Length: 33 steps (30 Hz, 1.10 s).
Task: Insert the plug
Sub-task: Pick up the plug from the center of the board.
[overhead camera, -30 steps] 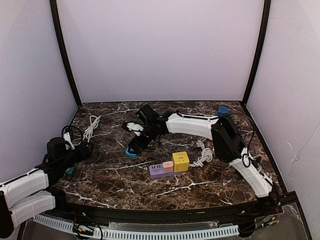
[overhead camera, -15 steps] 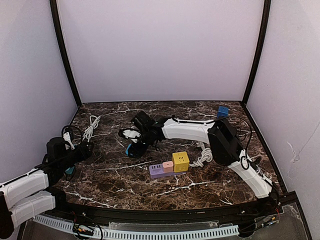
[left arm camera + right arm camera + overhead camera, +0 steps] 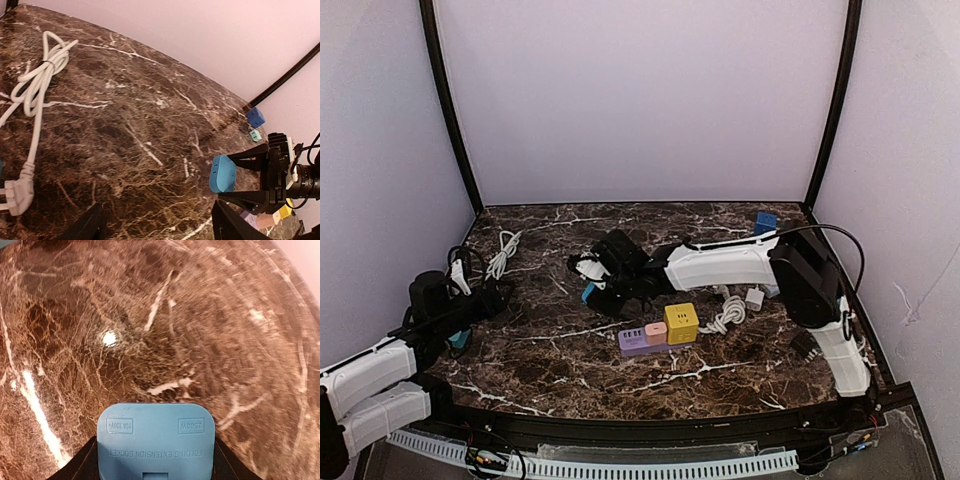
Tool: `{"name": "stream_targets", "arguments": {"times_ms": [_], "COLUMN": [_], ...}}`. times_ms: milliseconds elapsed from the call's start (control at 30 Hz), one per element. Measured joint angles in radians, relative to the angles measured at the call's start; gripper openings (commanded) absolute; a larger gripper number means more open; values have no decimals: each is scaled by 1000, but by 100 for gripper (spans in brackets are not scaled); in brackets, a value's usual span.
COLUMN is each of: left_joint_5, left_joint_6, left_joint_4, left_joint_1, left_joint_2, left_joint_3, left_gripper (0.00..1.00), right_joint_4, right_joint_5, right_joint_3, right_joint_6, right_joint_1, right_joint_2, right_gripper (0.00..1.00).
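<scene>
Dark marble table (image 3: pixel 550 360) inside white walls (image 3: pixel 640 100): carrying step, nothing inserted yet
We see the right gripper (image 3: pixel 239 175) clamped on the blue folding extension socket (image 3: pixel 156 445), at 10 o'clock of the purple, pink and yellow power strip (image 3: pixel 660 330); next, we judge, it must lift the socket up to the left gripper. Our left gripper (image 3: pixel 155 227) hangs released at the table's 9 o'clock, near a white corded plug (image 3: pixel 17 192). The socket's pins are hidden and the strip's outlets too small to read

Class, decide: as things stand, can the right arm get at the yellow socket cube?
Probably yes: the right gripper, holding a blue adapter, hovers close to the yellow cube, with only bare table between them.
</scene>
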Motion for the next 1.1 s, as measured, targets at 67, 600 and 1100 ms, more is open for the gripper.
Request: {"name": "stream_targets", "arguments": {"times_ms": [67, 600, 1100], "left_joint_5": [64, 409, 420], "left_joint_6": [-14, -11, 50], "left_joint_4": [0, 54, 28], "left_joint_1": [-3, -279, -301], "left_joint_2": [1, 187, 233], "left_joint_3": [21, 412, 461], "left_gripper": [75, 57, 1], "right_joint_4": [115, 1044, 1074], "right_joint_5": [87, 507, 477], "right_joint_3": [-122, -430, -458], "right_joint_6": [8, -358, -384], "right_joint_1": [23, 267, 263], "right_joint_2": [-100, -333, -346], "right_gripper": [11, 0, 55]}}
